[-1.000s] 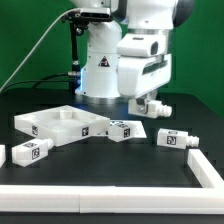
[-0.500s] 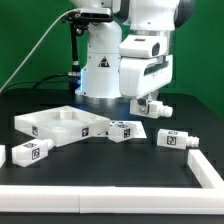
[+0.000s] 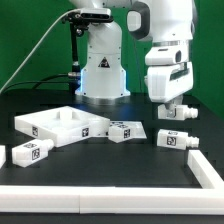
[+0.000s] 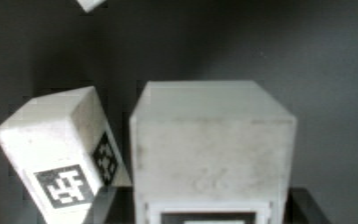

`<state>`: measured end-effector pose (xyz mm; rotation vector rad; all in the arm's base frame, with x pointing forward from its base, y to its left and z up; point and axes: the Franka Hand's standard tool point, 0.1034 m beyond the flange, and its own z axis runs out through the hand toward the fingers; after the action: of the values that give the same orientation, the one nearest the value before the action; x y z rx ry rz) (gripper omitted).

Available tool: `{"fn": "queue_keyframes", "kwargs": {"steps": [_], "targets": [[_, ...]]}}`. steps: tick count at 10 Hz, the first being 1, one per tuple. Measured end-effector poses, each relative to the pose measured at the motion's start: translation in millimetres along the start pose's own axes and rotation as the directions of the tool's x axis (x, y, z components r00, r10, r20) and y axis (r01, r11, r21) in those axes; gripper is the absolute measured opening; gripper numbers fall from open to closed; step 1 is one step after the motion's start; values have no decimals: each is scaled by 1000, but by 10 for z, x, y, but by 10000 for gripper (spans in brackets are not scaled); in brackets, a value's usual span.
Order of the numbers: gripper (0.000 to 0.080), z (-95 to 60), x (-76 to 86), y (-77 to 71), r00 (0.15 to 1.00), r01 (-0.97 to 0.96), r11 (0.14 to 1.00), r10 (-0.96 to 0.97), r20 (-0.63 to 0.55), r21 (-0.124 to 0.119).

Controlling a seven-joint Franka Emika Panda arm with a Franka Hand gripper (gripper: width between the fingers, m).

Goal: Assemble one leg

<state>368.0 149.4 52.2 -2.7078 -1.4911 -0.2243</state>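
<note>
My gripper [image 3: 171, 108] hangs at the exterior view's right, shut on a white leg [image 3: 172, 104] that it holds above the table. In the wrist view that leg [image 4: 211, 140] fills the middle, and the gripper [image 4: 211, 206] has a dark finger on each side of it. A second leg [image 3: 175, 140] with a tag lies on the table just below the gripper. It shows tilted beside the held leg in the wrist view [image 4: 60, 150]. Two more legs [image 3: 122, 130] [image 3: 30, 152] lie further to the left.
The large flat white square piece with pockets [image 3: 58, 123] lies left of centre. A low white wall [image 3: 110, 197] runs along the front and turns up at the right [image 3: 207, 170]. The robot's base [image 3: 100, 70] stands behind.
The gripper has moved to the exterior view's right with the leg in it, from over the middle leg to over the right-hand leg. The parts on the table have not moved.
</note>
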Motion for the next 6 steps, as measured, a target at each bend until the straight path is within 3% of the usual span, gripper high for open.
{"fn": "queue_keyframes", "kwargs": {"steps": [2, 4, 6], "targets": [[266, 25, -2, -16, 1000, -2, 1000, 2, -6, 0], [268, 248, -71, -117, 999, -9, 1000, 9, -33, 16], [268, 392, -155, -120, 999, -22, 999, 22, -28, 31]]}}
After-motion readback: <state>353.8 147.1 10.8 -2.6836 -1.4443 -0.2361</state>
